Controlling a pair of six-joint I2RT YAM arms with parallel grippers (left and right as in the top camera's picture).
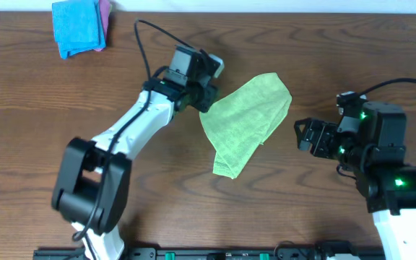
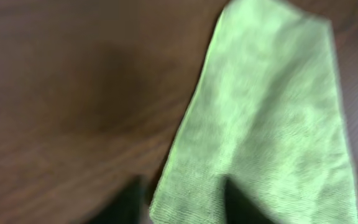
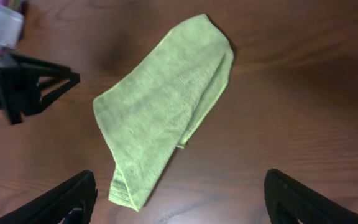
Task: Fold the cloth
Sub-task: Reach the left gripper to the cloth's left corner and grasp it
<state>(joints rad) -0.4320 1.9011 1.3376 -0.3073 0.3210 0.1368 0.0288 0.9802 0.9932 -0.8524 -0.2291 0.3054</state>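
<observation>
Two grippers show from above, Ben. Where is the cloth [image 1: 248,119]?

It lies in the middle of the brown table [image 1: 49,94], Mia, and looks folded over. The left gripper [image 1: 206,106] is at its upper left edge. I cannot tell if it touches. The right gripper [image 1: 300,136] is to the right of the cloth and apart from it, with its fingers spread. A blue cloth [image 1: 76,29] lies on a pink cloth [image 1: 105,14] in the upper left corner.

And the left wrist view?

Blurry. The cloth fills the right half. Two dark fingers [image 2: 128,202] poke up at the bottom with a small gap. One is over the table and one is over the cloth, so the cloth's lower left corner sits between them.

And the right wrist view?

The cloth runs from upper right to lower left. The right fingers [image 3: 67,199] are wide apart in the bottom corners. The cloth's low end lies between them, not touching.
</observation>
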